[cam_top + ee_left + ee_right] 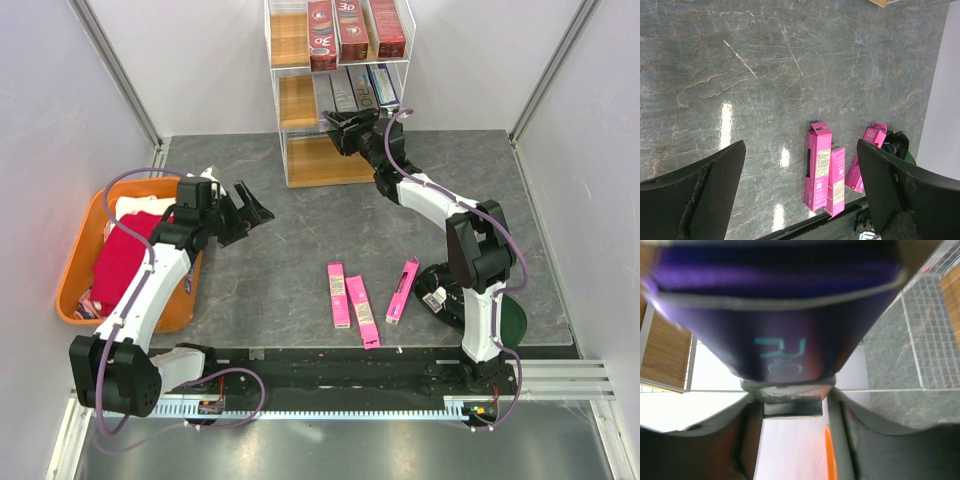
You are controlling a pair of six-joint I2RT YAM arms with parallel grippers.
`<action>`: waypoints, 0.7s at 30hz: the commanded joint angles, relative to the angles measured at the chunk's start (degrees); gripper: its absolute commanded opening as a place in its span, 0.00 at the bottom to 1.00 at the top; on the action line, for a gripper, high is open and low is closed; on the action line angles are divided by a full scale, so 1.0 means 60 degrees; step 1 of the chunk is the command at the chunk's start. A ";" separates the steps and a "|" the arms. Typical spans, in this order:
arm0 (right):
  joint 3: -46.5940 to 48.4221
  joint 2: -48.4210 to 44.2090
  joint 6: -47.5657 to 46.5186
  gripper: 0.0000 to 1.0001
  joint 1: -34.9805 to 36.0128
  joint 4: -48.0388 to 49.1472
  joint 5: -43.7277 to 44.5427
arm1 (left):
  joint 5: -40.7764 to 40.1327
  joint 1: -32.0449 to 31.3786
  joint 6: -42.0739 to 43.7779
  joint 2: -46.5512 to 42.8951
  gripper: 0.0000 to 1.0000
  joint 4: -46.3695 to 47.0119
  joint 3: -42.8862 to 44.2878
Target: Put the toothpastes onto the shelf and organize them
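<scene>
Three toothpastes (339,295) lie on the table (280,260) before the shelf (318,160), a tub (68,285) at the left.

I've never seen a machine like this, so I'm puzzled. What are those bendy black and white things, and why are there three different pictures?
They are two robot arms bolted to a grey table. Each arm ends in a pincer with two fingers. The big picture looks down from above. The other two come from small cameras on the wrists, so each shows its own pincer's fingers.

The left pincer is wide open and empty, next to an orange tub with red cloth in it. Its camera looks down at three pink boxes lying on the table.

The right pincer reaches to the middle level of the white shelf. Its camera is filled by a purple box right at its fingers. I can't tell whether it is gripping the box. Three red boxes are on the top level.
</scene>
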 commanded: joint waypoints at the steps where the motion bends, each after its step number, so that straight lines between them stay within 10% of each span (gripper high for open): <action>1: 0.0200 -0.0048 -0.0173 0.69 -0.0178 0.0134 0.0071 | -0.0058 0.0056 0.0210 -0.0254 1.00 0.0102 -0.0085; 5: -0.0005 -0.0297 -0.0568 0.98 -0.0207 0.0340 -0.0515 | 0.0016 0.0056 0.0239 -0.0239 1.00 0.0087 -0.0085; 21: -0.3766 -0.3649 -0.2559 0.98 -0.0251 -0.0404 -0.1602 | 0.0500 -0.0556 0.0166 -0.0049 1.00 0.0512 -0.0539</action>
